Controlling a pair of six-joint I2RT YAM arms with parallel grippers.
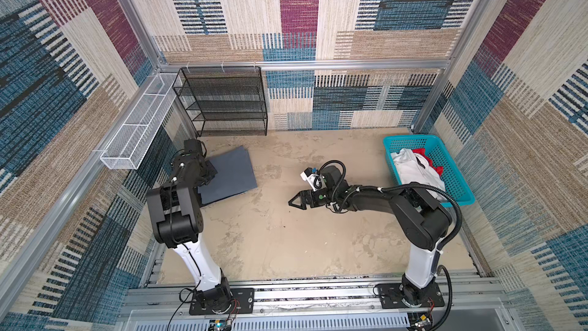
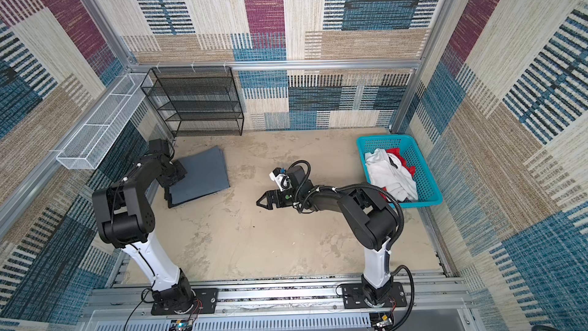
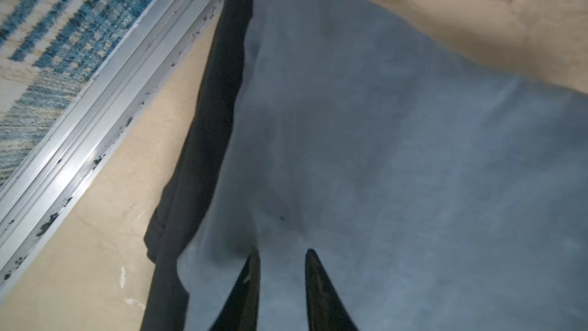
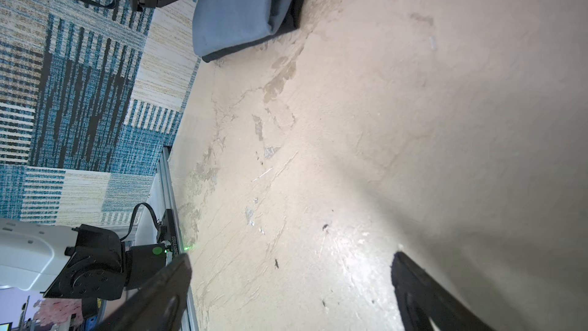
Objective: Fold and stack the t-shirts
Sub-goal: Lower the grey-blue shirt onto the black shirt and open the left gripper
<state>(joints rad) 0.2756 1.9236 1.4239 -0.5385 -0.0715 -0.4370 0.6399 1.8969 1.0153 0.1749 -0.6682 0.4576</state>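
1. Left wrist view: the left gripper [image 3: 281, 251] is just over the slate blue-grey t-shirt [image 3: 381, 154]. Its two dark fingers [image 3: 318, 288] stand a little apart, with flat cloth showing between the tips and nothing pinched. Whether the tips touch the cloth cannot be told.
2. That shirt lies folded flat on top of the black t-shirt [image 3: 216, 106], whose edge sticks out along one side. In both top views the pair sits at the far left of the tabletop [image 1: 286, 249], close to the left wall.
3. In both top views the right gripper [image 1: 294, 201] hovers above bare tabletop near the middle, turned on its side and pointing left. The right wrist view shows its fingers [image 4: 413, 281] spread wide, holding nothing.
4. The white t-shirt [image 1: 413, 170] and the red t-shirt [image 1: 423, 154] lie crumpled in the turquoise basket [image 1: 404, 138] at the far right, the red mostly under the white.
5. In the right wrist view a small white printed code [image 4: 173, 245] runs along a black part at the left arm's base; it is too small to read with certainty.
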